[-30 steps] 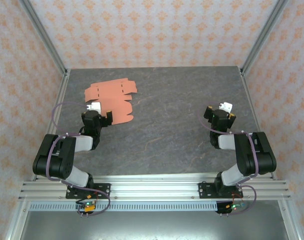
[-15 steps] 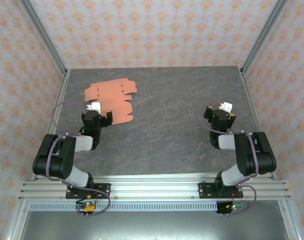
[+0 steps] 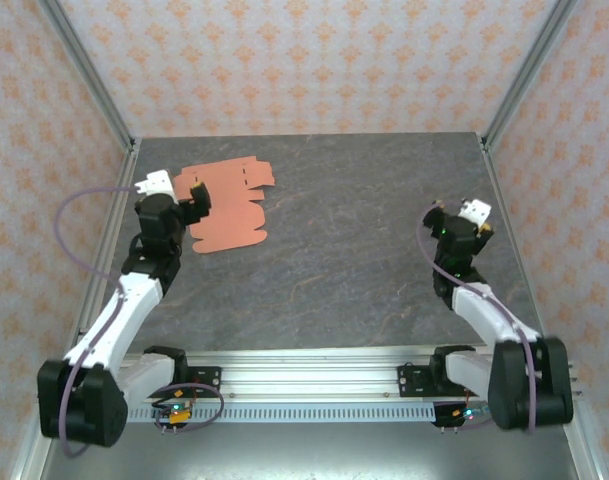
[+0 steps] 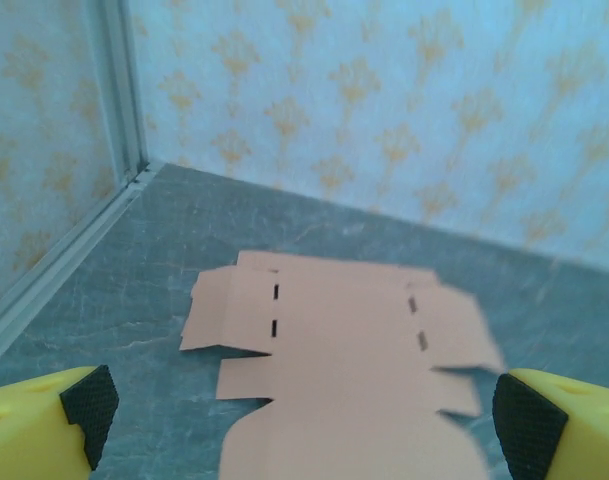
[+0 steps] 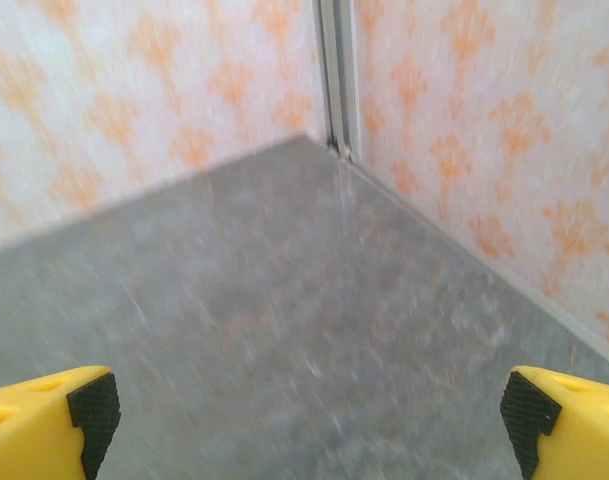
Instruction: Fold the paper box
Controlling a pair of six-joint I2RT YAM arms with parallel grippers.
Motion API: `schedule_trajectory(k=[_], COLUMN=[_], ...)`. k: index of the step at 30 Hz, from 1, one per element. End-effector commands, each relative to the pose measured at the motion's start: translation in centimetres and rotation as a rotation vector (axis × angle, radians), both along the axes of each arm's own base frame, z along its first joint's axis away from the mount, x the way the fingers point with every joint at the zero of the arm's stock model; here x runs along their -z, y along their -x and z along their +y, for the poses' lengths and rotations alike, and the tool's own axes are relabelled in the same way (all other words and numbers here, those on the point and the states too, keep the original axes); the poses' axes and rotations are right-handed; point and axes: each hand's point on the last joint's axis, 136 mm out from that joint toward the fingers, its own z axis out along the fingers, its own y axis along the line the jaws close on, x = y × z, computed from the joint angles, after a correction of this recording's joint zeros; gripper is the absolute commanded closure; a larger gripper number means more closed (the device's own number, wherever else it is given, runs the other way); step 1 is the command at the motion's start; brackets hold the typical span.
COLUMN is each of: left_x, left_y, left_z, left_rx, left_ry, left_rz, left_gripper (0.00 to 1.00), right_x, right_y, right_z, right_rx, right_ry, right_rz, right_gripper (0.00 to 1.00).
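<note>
While your left pincer (image 4: 306, 422) and right pincer (image 5: 304, 415) gape empty, the paper box (image 3: 234, 212) lies flat, a thin notched card on the veined desk (image 3: 354, 265).

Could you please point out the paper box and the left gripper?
paper box (image 3: 234, 210), top external view, centre of the flat sheet.
left gripper (image 4: 309, 418), left wrist view, midway between its open fingertips.

The top camera looks down from high behind the arm bases over the whole table (image 3: 354, 270), with the paper box (image 3: 229, 205) at far left. The left wrist camera sits raised, close to the paper box and facing it, so both views share it. The right wrist camera, well apart from the paper box, faces a corner post (image 5: 336, 75).
</note>
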Motion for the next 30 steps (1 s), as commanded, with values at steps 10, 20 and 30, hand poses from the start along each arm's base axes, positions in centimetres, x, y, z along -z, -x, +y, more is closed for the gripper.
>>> schedule_trajectory(k=[10, 20, 30], left_x=[10.7, 19.1, 25.0], left_y=[-3.1, -7.7, -3.7], left_z=[-4.3, -9.7, -17.5], left_rx=[0.043, 0.098, 0.301], left_ry=[0.281, 0.106, 0.236], left_rz=[0.491, 0.743, 0.821], left_gripper=[0.0, 0.0, 0.0], right_x=[3.8, 8.3, 9.4], right_y=[4.7, 4.6, 4.0], right_z=[2.4, 10.2, 12.0], right_rx=[0.12, -0.167, -0.186], right_ry=[-0.456, -0.478, -0.476], right_rz=[0.401, 0.588, 0.645], right_gripper=[0.01, 0.04, 0.03])
